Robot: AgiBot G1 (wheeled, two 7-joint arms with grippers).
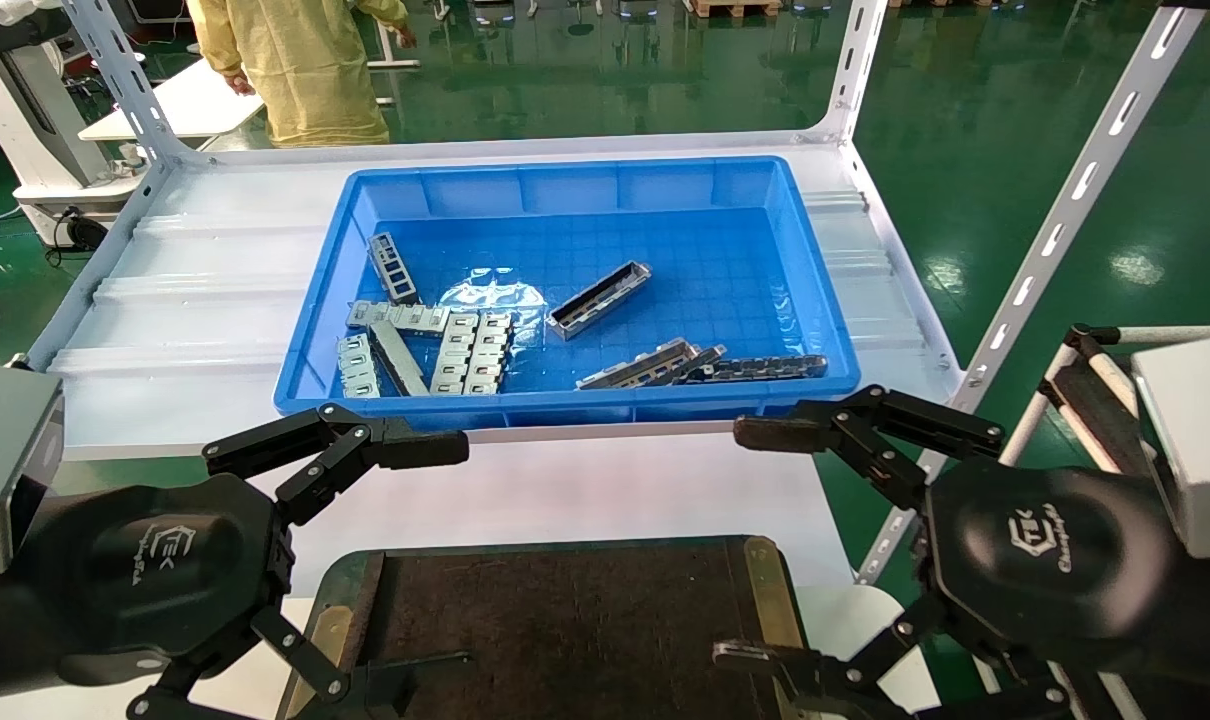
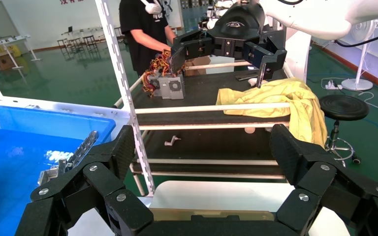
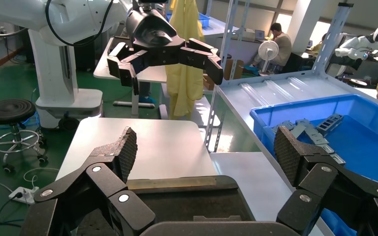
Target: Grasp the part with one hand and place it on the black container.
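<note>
The part [image 1: 599, 300], a silver-grey channel piece with a dark hollow, lies slantwise in the middle of the blue bin [image 1: 565, 412]. The black container [image 1: 565, 620] lies at the near edge between my two grippers; its brass strip shows in the left wrist view [image 2: 211, 215] and its corner in the right wrist view [image 3: 187, 201]. My left gripper [image 1: 445, 560] [image 2: 204, 147] is open and empty over the container's left side. My right gripper [image 1: 735, 545] [image 3: 204, 150] is open and empty over its right side. Both are nearer me than the bin.
Flat pale slotted plates [image 1: 465, 350] lie at the bin's left, darker strips [image 1: 755, 368] at its front right. White slotted shelf uprights [image 1: 1055, 230] stand on the right, next to a cart [image 1: 1095, 390]. A person in yellow [image 1: 295, 70] stands behind the table.
</note>
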